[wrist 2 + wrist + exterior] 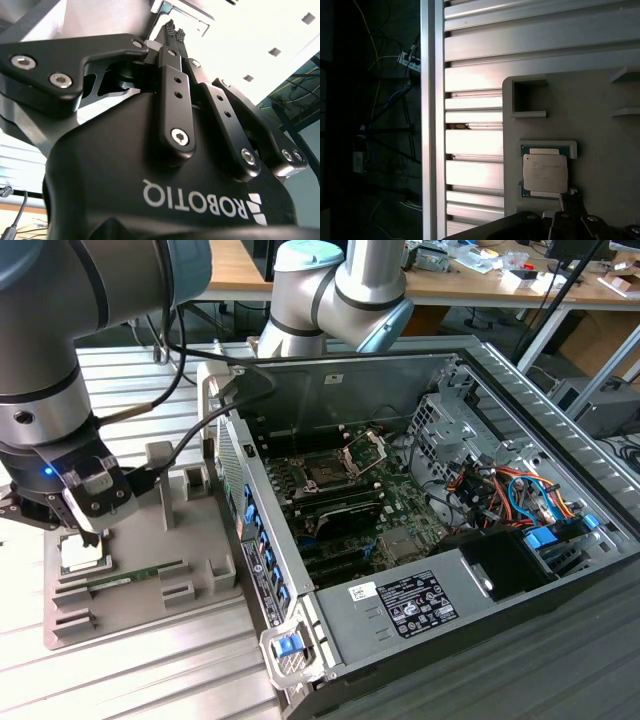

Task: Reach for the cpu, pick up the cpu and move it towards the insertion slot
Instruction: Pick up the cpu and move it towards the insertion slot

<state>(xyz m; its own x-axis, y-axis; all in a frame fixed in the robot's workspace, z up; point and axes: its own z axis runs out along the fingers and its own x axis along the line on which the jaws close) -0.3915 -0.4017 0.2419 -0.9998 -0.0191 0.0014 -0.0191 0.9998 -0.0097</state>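
Hovering over the grey tray (135, 535) at the exterior view's left, the gripper (92, 528) is seen with its pincer drawn narrow. In the second wrist view the fingertips (171, 30) are pressed together and nothing is held between them. The cpu (82, 555) is found flat in a square recess at the tray's far left corner, silvery top up, just below the gripper. In the first wrist view the cpu (545, 172) is seated in its recess, with a dark finger (565, 202) just beside one corner; whether they touch cannot be told. A long green memory stick (135, 577) is laid in the tray just to the exterior view's right of the cpu. The tray is set on a slatted aluminium table (150, 680). The insertion slot (325, 473) is located well apart, toward the exterior view's right, on the board inside the open computer case (340, 390). Its hinged bracket (365, 448) is raised.
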